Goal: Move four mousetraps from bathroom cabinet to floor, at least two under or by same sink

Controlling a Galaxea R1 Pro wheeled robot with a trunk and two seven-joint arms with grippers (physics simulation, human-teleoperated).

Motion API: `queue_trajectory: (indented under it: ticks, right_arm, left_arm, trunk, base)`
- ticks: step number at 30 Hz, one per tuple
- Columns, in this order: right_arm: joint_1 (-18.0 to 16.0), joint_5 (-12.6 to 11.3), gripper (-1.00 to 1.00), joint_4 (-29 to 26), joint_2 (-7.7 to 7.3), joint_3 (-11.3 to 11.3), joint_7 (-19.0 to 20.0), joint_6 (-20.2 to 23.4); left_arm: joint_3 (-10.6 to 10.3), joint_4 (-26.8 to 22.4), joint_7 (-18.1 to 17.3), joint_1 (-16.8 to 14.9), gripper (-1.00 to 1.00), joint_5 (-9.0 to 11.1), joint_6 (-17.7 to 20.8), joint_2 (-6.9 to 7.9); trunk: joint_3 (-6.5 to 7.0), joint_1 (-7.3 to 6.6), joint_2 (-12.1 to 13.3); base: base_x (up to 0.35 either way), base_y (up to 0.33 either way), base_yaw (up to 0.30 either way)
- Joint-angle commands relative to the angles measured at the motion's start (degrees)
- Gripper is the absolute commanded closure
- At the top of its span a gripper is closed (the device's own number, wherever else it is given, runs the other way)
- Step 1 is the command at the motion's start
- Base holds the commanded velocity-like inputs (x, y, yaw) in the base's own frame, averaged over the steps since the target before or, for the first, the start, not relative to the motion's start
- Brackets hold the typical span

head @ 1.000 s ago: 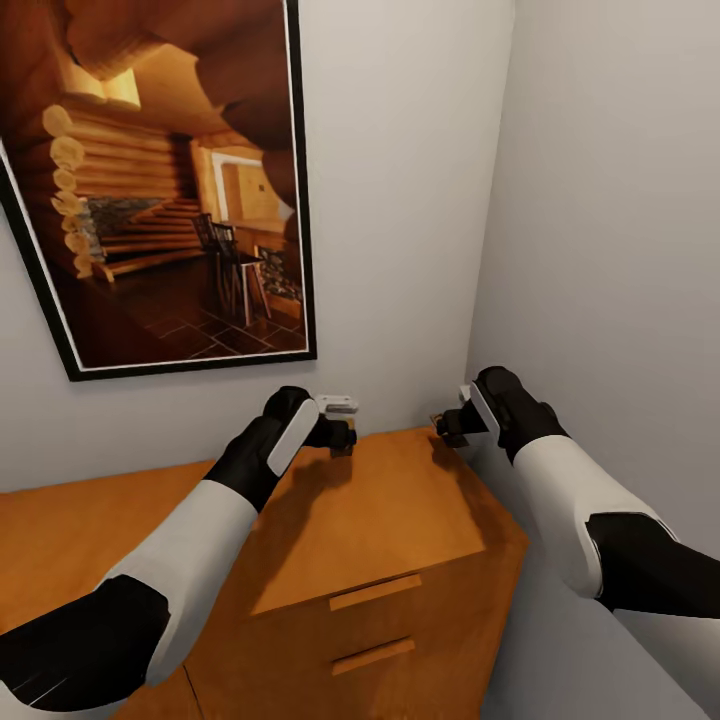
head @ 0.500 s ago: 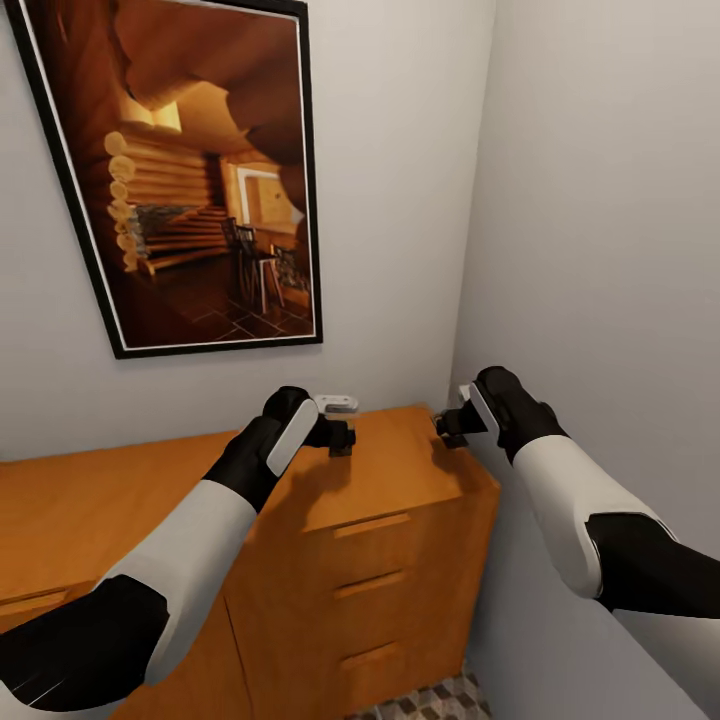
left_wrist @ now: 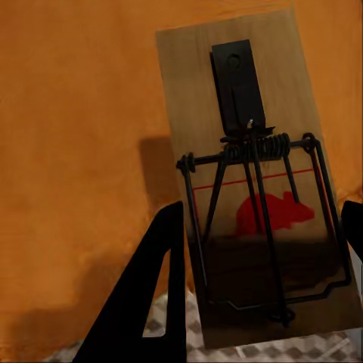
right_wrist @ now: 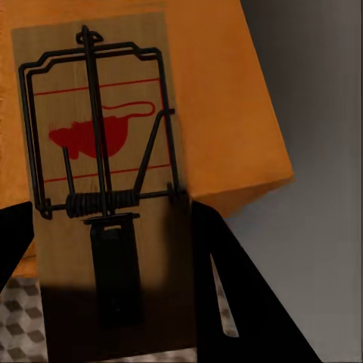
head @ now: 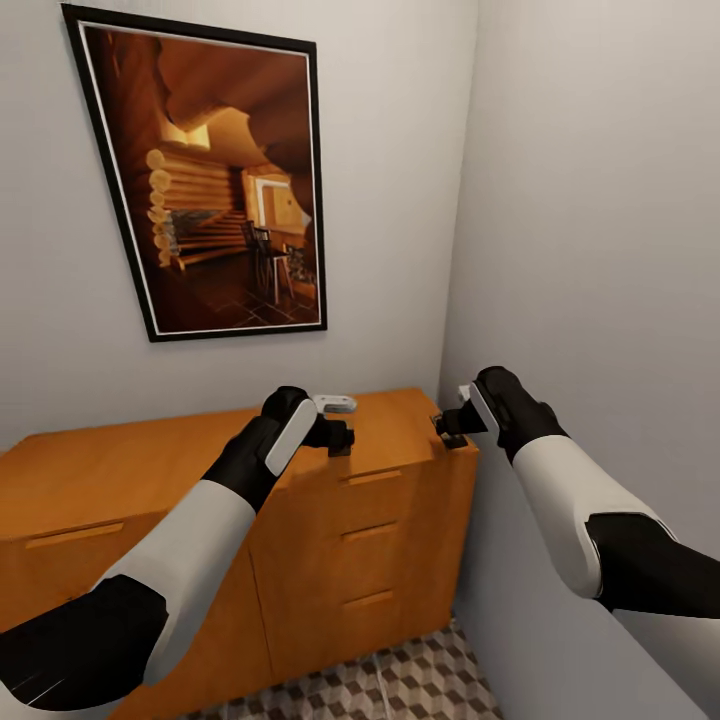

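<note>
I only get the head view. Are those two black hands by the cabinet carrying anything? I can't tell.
Observer: Yes. The left wrist view shows the left end effector gripping a trap, a wooden board with a red mouse print.
Operator: And the other one?
Observer: The right end effector grips a second trap with the same print.
Operator: Are they set?
Observer: Cannot tell. Each carries a black wire bar and a coil spring.
</note>
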Motion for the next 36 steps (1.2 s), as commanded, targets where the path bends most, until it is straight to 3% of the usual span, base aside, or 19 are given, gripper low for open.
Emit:
queue_trajectory:
  ticks: [1,26,31,33,35,36]
  right_arm:
    - [0.0,0.4,1.0,-0.1,0.01,0.0,0.2,0.2]
    - [0.6,0.2,1.0,1.4,0.58,0.0,-0.1,0.2]
    - [1.1,0.3,1.0,12.8,0.69,0.0,-0.3,-0.3]
    - [1.7,0.4,1.0,18.1,0.68,0.0,-0.5,-5.1]
    - [2.7,0.5,1.0,23.2,0.65,0.1,-0.7,-10.1]
    - [3.5,0.5,1.0,26.1,0.61,0.1,-0.8,-13.3]
  left_arm:
    - [-0.1,0.0,0.7,0.0,1.0,0.5,0.1,0.01]
    - [-0.1,1.8,0.7,0.0,1.0,0.7,0.1,0.31]
    - [-0.1,14.2,0.1,0.0,1.0,0.6,-0.5,0.32]
    - [-0.1,20.3,-0.2,0.0,1.0,0.4,-1.6,0.34]
    - [-0.1,26.7,-0.7,0.0,1.0,0.4,-5.3,0.43]
    - [-0.1,31.1,-1.3,0.0,1.0,0.4,-9.2,0.49]
  trunk:
    - [-0.07,-0.04,0.0]
    - [-0.07,-0.04,0.0]
    - [-0.07,-0.04,0.0]
    - [-0.07,-0.04,0.0]
    - [-0.07,-0.04,0.0]
    - [-0.07,-0.04,0.0]
  base:
    - [-0.347,0.0,0.0]
    - [-0.347,0.0,0.0]
    - [-0.349,0.0,0.0]
    - [-0.349,0.0,0.0]
    - [-0.349,0.0,0.0]
    - [-0.349,0.0,0.0]
